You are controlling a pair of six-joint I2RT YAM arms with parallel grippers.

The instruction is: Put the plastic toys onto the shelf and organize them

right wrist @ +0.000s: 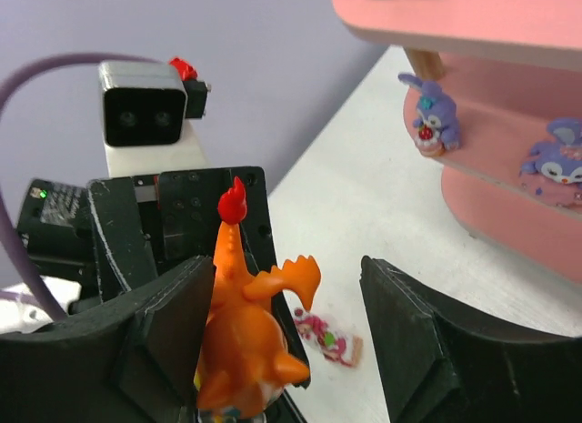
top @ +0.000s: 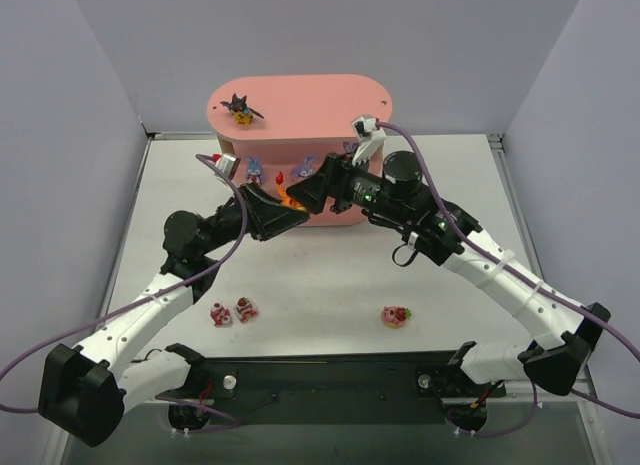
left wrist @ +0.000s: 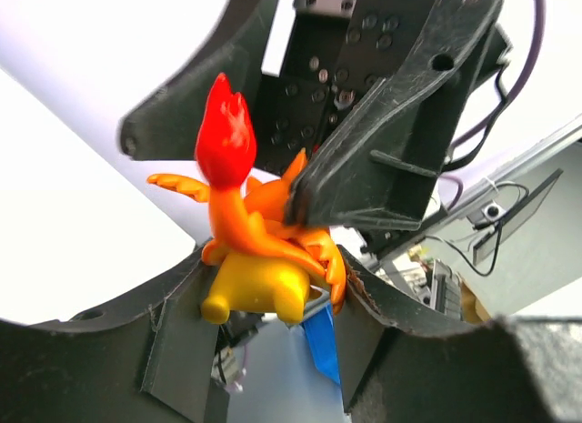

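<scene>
In front of the pink shelf (top: 300, 100) my two grippers meet around the orange toy (top: 289, 196). My left gripper (left wrist: 273, 300) is shut on the toy's yellow base (left wrist: 259, 291), flame tail up. My right gripper (right wrist: 286, 323) stands open: the orange toy (right wrist: 241, 323) rests against its left finger (right wrist: 168, 323), with a gap to the other finger. The black bat toy (top: 240, 109) stands on the top board. Purple bunnies (top: 254, 167) (top: 305, 167) stand on the middle board, and a third (top: 348, 147) is half hidden behind my right arm. Three red-and-white toys (top: 221, 314) (top: 245, 308) (top: 396, 316) lie on the table.
The white table (top: 330, 275) is walled in by grey panels on the left, right and back. A black base bar (top: 330, 380) runs along the near edge. Purple cables loop off both wrists, and the right arm's wrist hangs close to the shelf's right end.
</scene>
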